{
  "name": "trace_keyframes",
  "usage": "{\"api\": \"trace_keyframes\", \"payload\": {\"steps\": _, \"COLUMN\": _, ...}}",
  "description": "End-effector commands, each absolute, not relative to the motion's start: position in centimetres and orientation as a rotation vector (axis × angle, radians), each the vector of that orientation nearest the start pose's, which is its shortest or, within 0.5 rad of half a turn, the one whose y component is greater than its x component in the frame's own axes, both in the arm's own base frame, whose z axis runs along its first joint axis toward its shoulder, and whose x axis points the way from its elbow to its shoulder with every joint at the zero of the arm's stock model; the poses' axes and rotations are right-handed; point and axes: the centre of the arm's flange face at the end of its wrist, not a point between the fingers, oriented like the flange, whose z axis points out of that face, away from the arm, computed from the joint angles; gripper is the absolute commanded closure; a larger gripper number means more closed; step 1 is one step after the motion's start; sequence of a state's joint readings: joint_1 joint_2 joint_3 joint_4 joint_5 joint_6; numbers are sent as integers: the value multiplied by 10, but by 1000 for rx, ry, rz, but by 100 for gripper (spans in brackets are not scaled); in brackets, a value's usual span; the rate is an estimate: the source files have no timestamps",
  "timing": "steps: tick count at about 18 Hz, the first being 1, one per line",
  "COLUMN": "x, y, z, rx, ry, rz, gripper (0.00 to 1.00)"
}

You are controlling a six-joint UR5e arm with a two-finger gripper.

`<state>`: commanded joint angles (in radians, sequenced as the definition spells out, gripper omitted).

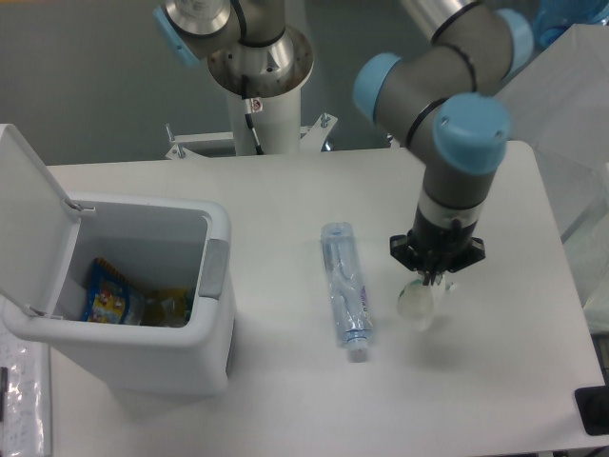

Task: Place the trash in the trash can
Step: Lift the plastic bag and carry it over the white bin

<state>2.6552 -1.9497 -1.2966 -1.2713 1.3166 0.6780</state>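
The trash can (217, 240) stands at the left of the table with its lid (29, 214) swung open to the left. A clear plastic water bottle (343, 287) lies flat in the middle of the table, cap toward the front. Right of the bottle, my gripper (435, 278) points straight down and is shut on the top of a small whitish plastic bag (416, 306). The bag hangs below the fingers, well above the tabletop.
Blue-and-yellow snack packets (110, 304) lie inside the bin. The robot's base column (259, 71) rises at the back centre. A translucent box (576, 133) sits at the right edge, and a black object (594, 409) at the front right corner.
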Motion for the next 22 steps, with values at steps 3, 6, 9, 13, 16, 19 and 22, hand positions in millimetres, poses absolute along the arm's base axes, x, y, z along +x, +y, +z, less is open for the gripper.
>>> {"api": "trace_keyframes", "payload": {"steps": 3, "x": -512, "y": 455, "z": 482, "rx": -2666, "ry": -518, "rz": -97, "gripper": 100}}
{"api": "trace_keyframes", "payload": {"steps": 6, "x": -487, "y": 458, "z": 523, "rx": -2556, "ry": -492, "rz": -131, "gripper": 100}}
{"api": "trace_keyframes", "payload": {"steps": 9, "x": -449, "y": 480, "z": 549, "rx": -2466, "ry": -387, "rz": -215, "gripper": 100}}
{"api": "trace_keyframes", "payload": {"steps": 13, "x": -390, "y": 494, "z": 586, "rx": -2366, "ry": -320, "rz": -314, "gripper": 100}}
{"api": "trace_keyframes", "payload": {"steps": 16, "x": -354, "y": 504, "z": 604, "rx": -2344, "ry": -293, "rz": -348, "gripper": 100}}
{"api": "trace_keyframes", "payload": {"steps": 19, "x": -317, "y": 517, "z": 615, "rx": -2342, "ry": -253, "rz": -361, "gripper": 100}}
{"api": "trace_keyframes", "payload": {"steps": 22, "x": -289, "y": 521, "z": 611, "rx": -2356, "ry": -226, "rz": -389, "gripper": 100}}
